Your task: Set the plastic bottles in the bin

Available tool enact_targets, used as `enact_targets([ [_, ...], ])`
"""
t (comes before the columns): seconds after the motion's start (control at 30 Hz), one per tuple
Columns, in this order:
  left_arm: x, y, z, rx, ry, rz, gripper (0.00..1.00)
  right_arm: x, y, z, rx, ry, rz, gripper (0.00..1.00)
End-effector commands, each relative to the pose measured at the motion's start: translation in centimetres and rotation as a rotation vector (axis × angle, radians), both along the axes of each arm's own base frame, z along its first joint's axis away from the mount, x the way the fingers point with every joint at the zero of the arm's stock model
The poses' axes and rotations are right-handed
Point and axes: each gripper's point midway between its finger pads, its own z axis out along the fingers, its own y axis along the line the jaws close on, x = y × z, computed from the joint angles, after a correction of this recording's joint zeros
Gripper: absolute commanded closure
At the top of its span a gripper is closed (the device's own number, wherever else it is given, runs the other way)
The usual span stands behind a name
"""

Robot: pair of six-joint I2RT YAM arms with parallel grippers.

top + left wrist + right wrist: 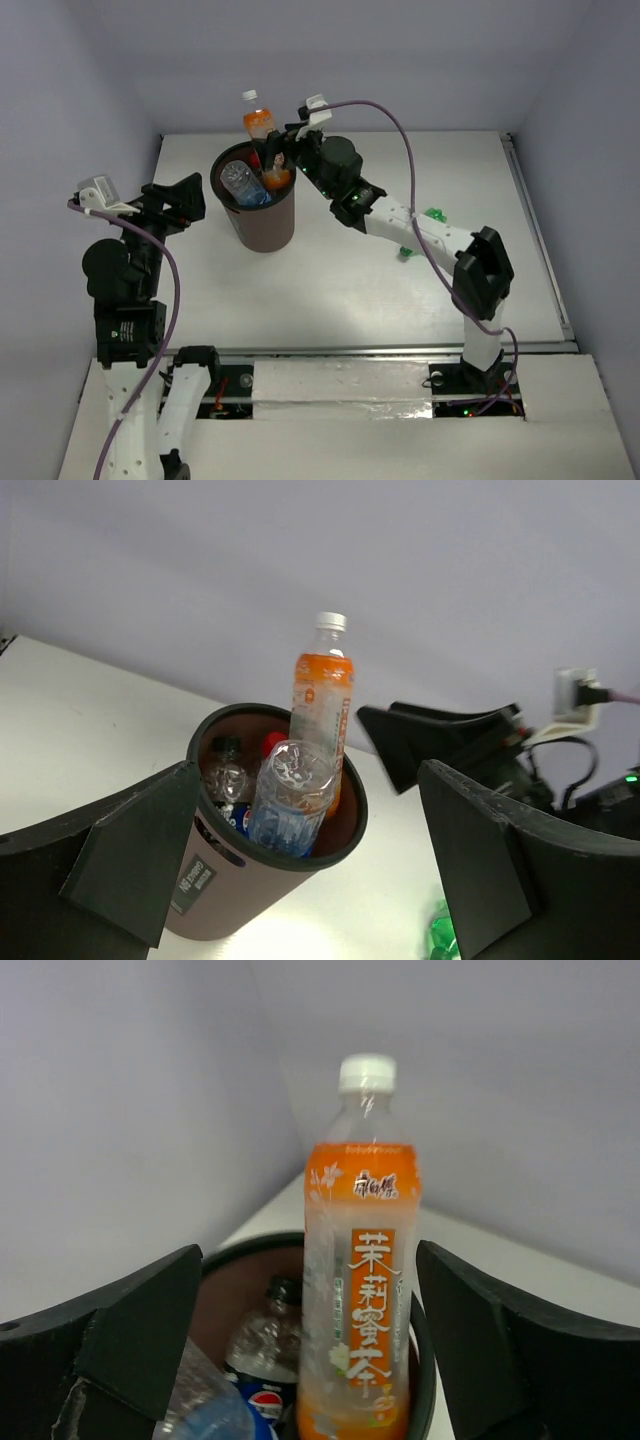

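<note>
Right pincer (308, 1300) spread, orange bottle (362, 1290) base hidden

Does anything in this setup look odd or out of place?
Two things. The orange bottle stands on end in the bin, poking well above its rim, while the other bottles inside sit lower. And a green bottle lies on the table under the right arm, outside the bin.

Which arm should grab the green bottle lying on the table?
Right. The green bottle lies on the right side of the table, just beneath the right arm, and the right hand is open. The left hand sits beyond the bin, on the opposite side.
</note>
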Motion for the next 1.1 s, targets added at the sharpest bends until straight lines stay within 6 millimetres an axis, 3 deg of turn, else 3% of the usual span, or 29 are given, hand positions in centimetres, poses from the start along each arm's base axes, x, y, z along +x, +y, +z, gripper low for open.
enact_targets([
  [0.0,-0.8,-0.5,0.9,-0.002,-0.037,-0.023,0.11,-2.8,-2.1,8.6,0.151,-0.119,0.017,0.06],
  [0.03,-1.0,-0.5,1.1,-0.003,-0.043,-0.023,0.11,-3.4,-2.6,9.8,0.169,-0.128,0.022,0.06],
  [0.17,-1.6,-0.6,1.4,-0.003,-0.054,-0.028,0.12,-4.2,-3.4,11.0,0.180,-0.123,0.027,0.06],
  [0.33,-2.2,-0.7,1.2,0.003,-0.055,-0.037,0.12,-5.2,-4.9,10.4,0.216,-0.079,0.017,0.12],
  [0.37,-2.4,-0.8,1.2,0.004,-0.057,-0.040,0.12,-5.3,-5.3,8.3,0.196,-0.048,0.007,0.15],
  [0.4,-2.4,-1.0,1.0,0.003,-0.054,-0.053,0.12,-6.2,-7.1,9.5,0.230,-0.053,-0.019,0.24],
  [0.43,-2.7,-1.2,1.1,0.003,-0.058,-0.062,0.15,-6.4,-8.1,9.0,0.238,-0.033,-0.046,0.38],
  [0.47,-2.8,-1.3,1.0,0.003,-0.060,-0.068,0.18,-6.4,-9.0,6.1,0.179,0.033,-0.085,0.64],
  [0.5,-2.9,-1.5,1.0,0.001,-0.059,-0.078,0.20,-6.7,-11.5,6.6,0.188,0.060,-0.170,0.72],
  [0.53,-3.2,-2.1,1.1,0.005,-0.064,-0.113,0.28,-6.8,-12.5,5.5,0.173,0.121,-0.211,0.81],
  [0.6,-3.6,-2.7,1.0,0.002,-0.064,-0.145,0.45,-6.8,-15.9,-0.1,0.058,0.280,-0.328,0.99],
  [0.63,-4.3,-3.3,1.1,0.006,-0.072,-0.180,0.59,-7.5,-18.4,0.3,0.112,0.314,-0.354,1.00],
  [0.67,-4.7,-3.6,1.2,0.007,-0.078,-0.197,0.67,-8.1,-20.0,-2.5,0.059,0.385,-0.383,1.00],
  [0.73,-6.0,-4.2,1.4,0.011,-0.089,-0.235,0.81,-9.4,-23.7,-5.9,0.080,0.491,-0.430,1.00],
  [0.77,-6.5,-4.4,1.5,0.011,-0.096,-0.245,0.93,-9.1,-26.9,-8.1,0.065,0.549,-0.498,1.00],
  [0.8,-7.0,-4.8,1.5,0.006,-0.097,-0.268,0.97,-9.3,-28.0,-9.5,0.069,0.594,-0.495,1.00],
  [0.83,-7.8,-5.1,1.6,0.008,-0.112,-0.287,0.98,-9.7,-29.7,-12.1,0.052,0.648,-0.530,0.96],
  [0.87,-8.3,-5.4,1.7,0.007,-0.120,-0.307,0.99,-9.7,-32.6,-13.2,0.052,0.682,-0.603,0.91],
  [0.97,-9.9,-5.9,1.8,0.011,-0.142,-0.343,0.97,-9.9,-35.6,-16.6,-0.011,0.774,-0.688,0.35],
  [1.0,-10.4,-6.0,1.8,0.014,-0.148,-0.353,0.95,-9.3,-37.0,-18.2,-0.044,0.816,-0.747,0.12],
  [1.07,-11.3,-5.9,1.8,0.022,-0.161,-0.349,0.89,-8.5,-37.8,-19.5,-0.093,0.870,-0.771,0.01],
])
